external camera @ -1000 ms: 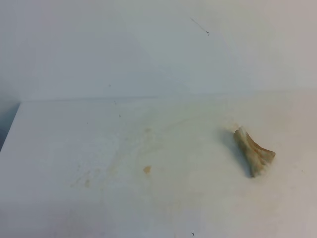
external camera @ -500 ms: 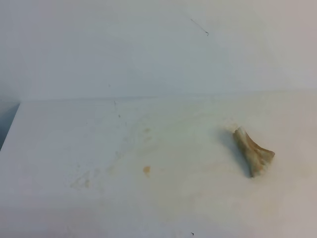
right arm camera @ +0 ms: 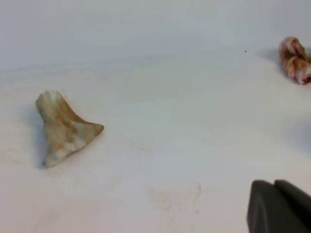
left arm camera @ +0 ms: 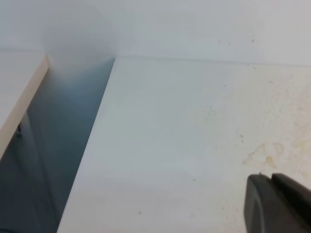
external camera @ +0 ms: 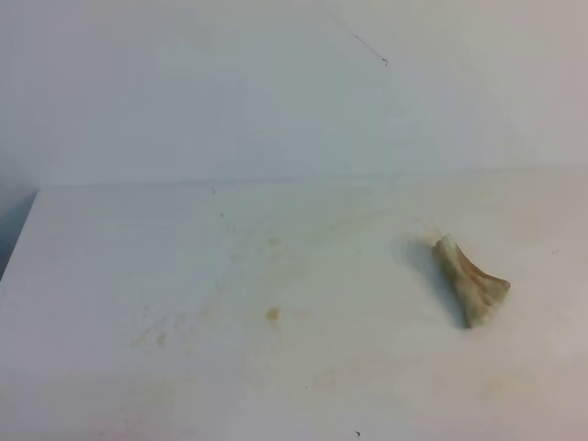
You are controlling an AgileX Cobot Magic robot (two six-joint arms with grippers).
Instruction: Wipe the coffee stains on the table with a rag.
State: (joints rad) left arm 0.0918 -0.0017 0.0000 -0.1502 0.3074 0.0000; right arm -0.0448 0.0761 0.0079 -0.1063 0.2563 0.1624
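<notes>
The rag [external camera: 470,289] is a wadded beige cloth with brown stains, lying on the right side of the white table [external camera: 110,266]. It also shows in the right wrist view [right arm camera: 63,128], left of centre. One small amber coffee stain [external camera: 273,314] sits near the table's middle, well left of the rag. No large puddle shows. Neither gripper is in the exterior view. My left gripper [left arm camera: 271,178] shows at the bottom right of its wrist view, fingers together and empty. My right gripper [right arm camera: 274,183] is likewise shut and empty, right of the rag and well apart from it.
Faint tan marks [external camera: 161,336] lie on the table's left part and also show in the left wrist view [left arm camera: 265,154]. A second pinkish-brown wad of cloth [right arm camera: 294,59] lies at the far right. The table's left edge [left arm camera: 92,145] drops to a gap beside another surface [left arm camera: 19,97].
</notes>
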